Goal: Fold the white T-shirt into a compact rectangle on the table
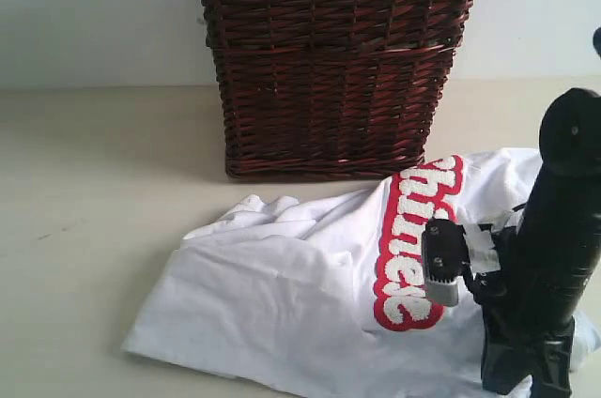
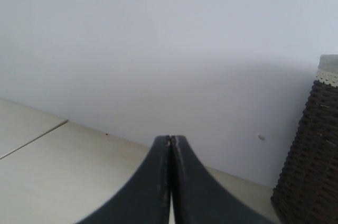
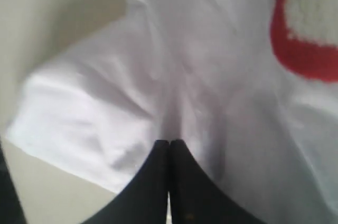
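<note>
Exterior view: the white T-shirt (image 1: 282, 295) lies rumpled on the desk (image 1: 84, 210), just in front of a wicker basket (image 1: 329, 69).

Left wrist view: the left gripper (image 2: 170, 138) is clenched and holds nothing.

Right wrist view: the right gripper (image 3: 169, 142) is clenched, its tips at puckered shirt cloth. I can't tell whether it pinches any.

Lighting: soft, even, diffuse; faint shadow at base of wicker basket (image 1: 329, 69). White T-shirt (image 1: 282, 295) near overexposed. Right wrist view: blurred, close-range. Exterior view: mildly soft.
</note>
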### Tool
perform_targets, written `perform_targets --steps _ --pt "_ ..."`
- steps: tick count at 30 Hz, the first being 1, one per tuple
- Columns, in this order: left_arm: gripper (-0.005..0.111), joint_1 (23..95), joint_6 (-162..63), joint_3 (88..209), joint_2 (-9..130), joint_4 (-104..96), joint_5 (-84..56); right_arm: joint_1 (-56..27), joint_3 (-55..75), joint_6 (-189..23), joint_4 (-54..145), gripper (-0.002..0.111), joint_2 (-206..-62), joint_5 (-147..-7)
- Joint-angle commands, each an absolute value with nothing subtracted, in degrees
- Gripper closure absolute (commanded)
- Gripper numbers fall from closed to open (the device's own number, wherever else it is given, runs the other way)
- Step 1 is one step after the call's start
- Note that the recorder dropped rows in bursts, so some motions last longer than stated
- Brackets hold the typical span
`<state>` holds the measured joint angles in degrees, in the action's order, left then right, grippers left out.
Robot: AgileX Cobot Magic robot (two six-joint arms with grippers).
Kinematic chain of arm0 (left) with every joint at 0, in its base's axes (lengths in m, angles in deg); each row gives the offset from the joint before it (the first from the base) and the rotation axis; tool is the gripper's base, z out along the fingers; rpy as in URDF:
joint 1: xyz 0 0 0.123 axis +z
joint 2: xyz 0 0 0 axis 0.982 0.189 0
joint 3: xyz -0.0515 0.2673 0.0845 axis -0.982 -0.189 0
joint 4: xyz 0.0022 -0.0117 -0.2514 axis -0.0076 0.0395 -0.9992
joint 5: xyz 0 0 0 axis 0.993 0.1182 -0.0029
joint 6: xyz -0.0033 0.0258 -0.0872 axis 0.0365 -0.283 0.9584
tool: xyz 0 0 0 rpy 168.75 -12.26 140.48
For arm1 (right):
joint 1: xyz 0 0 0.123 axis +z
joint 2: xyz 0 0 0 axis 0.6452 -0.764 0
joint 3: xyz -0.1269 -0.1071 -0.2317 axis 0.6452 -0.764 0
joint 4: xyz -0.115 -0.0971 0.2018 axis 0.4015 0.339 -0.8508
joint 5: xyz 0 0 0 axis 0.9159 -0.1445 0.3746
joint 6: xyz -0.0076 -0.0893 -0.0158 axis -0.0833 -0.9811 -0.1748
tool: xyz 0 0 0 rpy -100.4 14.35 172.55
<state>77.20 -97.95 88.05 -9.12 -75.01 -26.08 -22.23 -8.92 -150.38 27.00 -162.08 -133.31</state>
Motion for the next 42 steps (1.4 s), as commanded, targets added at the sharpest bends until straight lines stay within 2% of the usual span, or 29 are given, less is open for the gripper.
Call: perform_targets --steps 1,5,8,12,14,17,19,23,26,31,36,42 --pt "0.107 77.3 -98.1 87.8 -9.5 -74.8 -25.9 -22.2 -9.1 -148.1 32.8 0.108 -165.3 -128.1" --pt "0.107 77.3 -98.1 87.8 -9.5 -74.8 -25.9 -22.2 -10.4 -149.7 32.8 0.108 -165.5 -130.9" --pt "0.107 77.3 -98.1 87.8 -9.5 -74.8 -25.9 -22.2 -15.3 -158.0 32.8 0.108 -165.5 -138.4" --pt "0.107 77.3 -98.1 87.8 -9.5 -74.8 -25.9 -22.2 -18.9 -163.2 31.6 0.108 -165.3 -137.7" --pt "0.107 77.3 -98.1 87.8 -9.5 -74.8 -25.9 -22.2 -18.7 -163.2 27.9 0.108 -162.5 -137.5" --pt "0.107 77.3 -98.1 87.8 -9.5 -74.8 -25.9 -22.2 -16.2 -167.5 21.2 0.108 -151.2 -136.3" --pt "0.107 77.3 -98.1 87.8 -9.5 -74.8 -25.9 -22.2 -14.8 -167.3 20.0 0.108 -145.6 -131.0" --pt "0.107 77.3 -98.1 87.8 -9.5 -74.8 -25.9 -22.2 -14.9 -150.3 21.7 0.108 -140.3 -105.9" --pt "0.107 77.3 -98.1 87.8 -9.5 -74.8 -25.9 -22.2 -14.9 -139.5 28.1 0.108 -142.7 -97.2" --pt "0.107 77.3 -98.1 87.8 -9.5 -74.8 -25.9 -22.2 -14.8 -132.5 32.2 0.108 -153.5 -92.8" --pt "0.107 77.3 -98.1 87.8 -9.5 -74.8 -25.9 -22.2 -14.8 -132.5 32.3 0.108 -162.0 -92.5" --pt "0.107 77.3 -98.1 87.8 -9.5 -74.8 -25.9 -22.2 -14.8 -137.3 32.3 0.108 -164.2 -95.7"
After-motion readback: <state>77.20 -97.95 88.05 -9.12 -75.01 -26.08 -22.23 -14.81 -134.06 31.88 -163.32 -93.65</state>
